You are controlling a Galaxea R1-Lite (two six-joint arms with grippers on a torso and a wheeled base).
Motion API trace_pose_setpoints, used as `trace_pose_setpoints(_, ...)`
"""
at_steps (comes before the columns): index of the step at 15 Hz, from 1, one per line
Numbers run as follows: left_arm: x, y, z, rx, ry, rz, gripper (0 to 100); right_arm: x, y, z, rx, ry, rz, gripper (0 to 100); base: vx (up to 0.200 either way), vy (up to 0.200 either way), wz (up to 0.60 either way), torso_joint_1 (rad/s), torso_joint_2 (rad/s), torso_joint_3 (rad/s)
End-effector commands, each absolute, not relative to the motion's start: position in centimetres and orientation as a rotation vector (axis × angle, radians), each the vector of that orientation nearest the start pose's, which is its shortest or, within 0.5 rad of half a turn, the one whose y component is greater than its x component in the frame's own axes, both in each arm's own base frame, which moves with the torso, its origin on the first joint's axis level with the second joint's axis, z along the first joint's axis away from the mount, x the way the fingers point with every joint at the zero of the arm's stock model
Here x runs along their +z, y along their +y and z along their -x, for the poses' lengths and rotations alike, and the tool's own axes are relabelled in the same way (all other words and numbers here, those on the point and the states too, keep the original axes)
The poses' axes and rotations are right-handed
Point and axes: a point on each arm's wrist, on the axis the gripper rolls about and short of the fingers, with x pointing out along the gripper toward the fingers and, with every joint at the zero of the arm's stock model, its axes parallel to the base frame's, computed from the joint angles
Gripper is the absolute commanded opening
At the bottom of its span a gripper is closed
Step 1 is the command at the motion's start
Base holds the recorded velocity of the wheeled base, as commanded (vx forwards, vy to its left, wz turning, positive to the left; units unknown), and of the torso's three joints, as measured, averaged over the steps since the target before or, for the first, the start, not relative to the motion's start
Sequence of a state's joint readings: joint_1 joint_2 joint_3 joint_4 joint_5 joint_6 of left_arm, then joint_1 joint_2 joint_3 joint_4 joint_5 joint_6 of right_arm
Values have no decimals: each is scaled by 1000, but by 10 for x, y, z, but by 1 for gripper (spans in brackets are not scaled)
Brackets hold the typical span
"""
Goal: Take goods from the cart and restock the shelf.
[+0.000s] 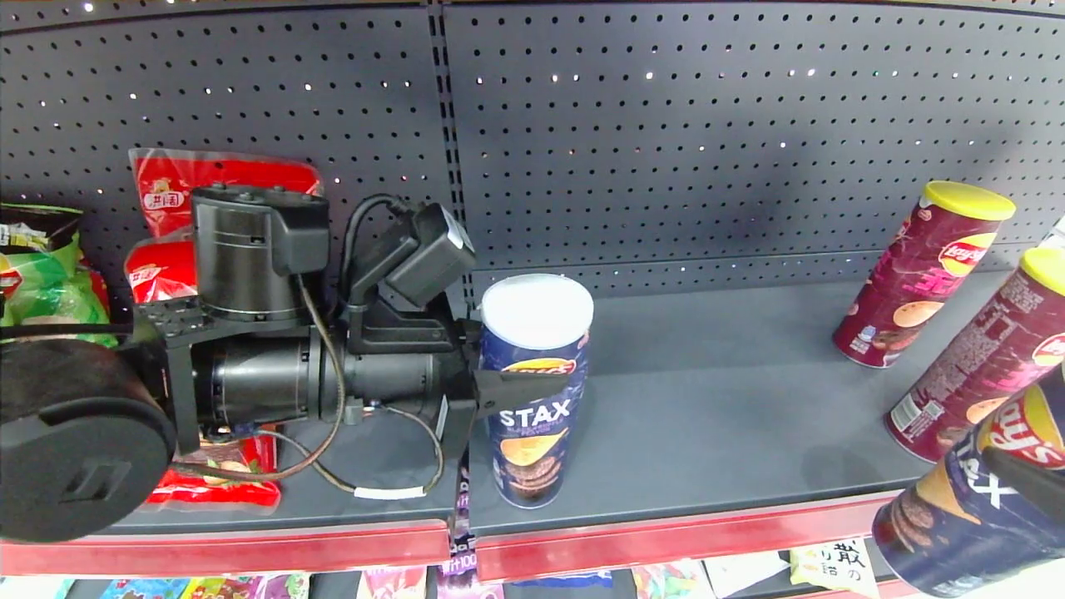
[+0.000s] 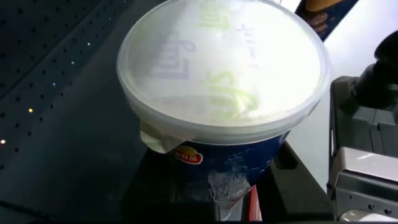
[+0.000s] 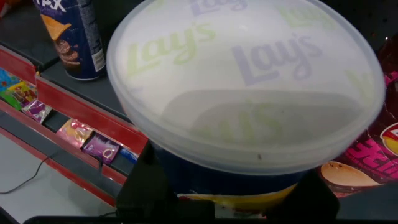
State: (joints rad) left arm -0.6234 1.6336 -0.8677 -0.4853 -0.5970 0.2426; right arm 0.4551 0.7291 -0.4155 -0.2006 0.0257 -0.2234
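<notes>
On shelf (image 1: 732, 416), left hand (image 1: 532, 376) clamps can (image 1: 532, 449); right hand (image 1: 1025, 482), off shelf, clamps spare can (image 1: 948, 524); we release left gently, upright.

Blk arm (image 1: 274, 378), thin cables (image 1: 329, 470), wrist cam (image 1: 428, 254)

bright light from above; soft shadow on pegboard (image 1: 832, 141); glare washes lid (image 2: 224, 62).

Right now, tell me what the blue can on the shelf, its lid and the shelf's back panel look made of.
Blue can: probably cardboard with a glossy printed wrap; highlights show on its side.
Lid: translucent, milky plastic; print shows through.
Back panel: likely painted metal, matte dark grey, punched with rows of holes.
</notes>
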Motion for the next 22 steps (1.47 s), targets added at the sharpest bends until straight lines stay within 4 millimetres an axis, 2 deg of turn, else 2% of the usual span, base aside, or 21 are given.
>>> trace_pose_setpoints(1, 202, -182, -225, -1254, 156, -216, 0, 206, 30, -60, 492, 56, 243, 0, 0, 0, 0, 0, 0, 0)
trace_pose_setpoints(5, 204, -186, -221, -1263, 145, -215, 0, 206, 30, -60, 490, 55, 242, 0, 0, 0, 0, 0, 0, 0)
trace_pose_setpoints(11, 196, -177, -210, -1241, 177, -219, 0, 206, 30, -60, 490, 57, 242, 0, 0, 0, 0, 0, 0, 0)
trace_pose_setpoints(19, 198, -177, -212, -1198, 171, -229, 0, 204, 30, -60, 492, 62, 245, 0, 0, 0, 0, 0, 0, 0)
trace_pose_setpoints(20, 198, -177, -212, -1196, 163, -229, 100, 204, 30, -60, 491, 63, 243, 0, 0, 0, 0, 0, 0, 0)
trace_pose_setpoints(22, 198, -176, -211, -1183, 165, -226, 100, 204, 30, -60, 494, 62, 245, 0, 0, 0, 0, 0, 0, 0)
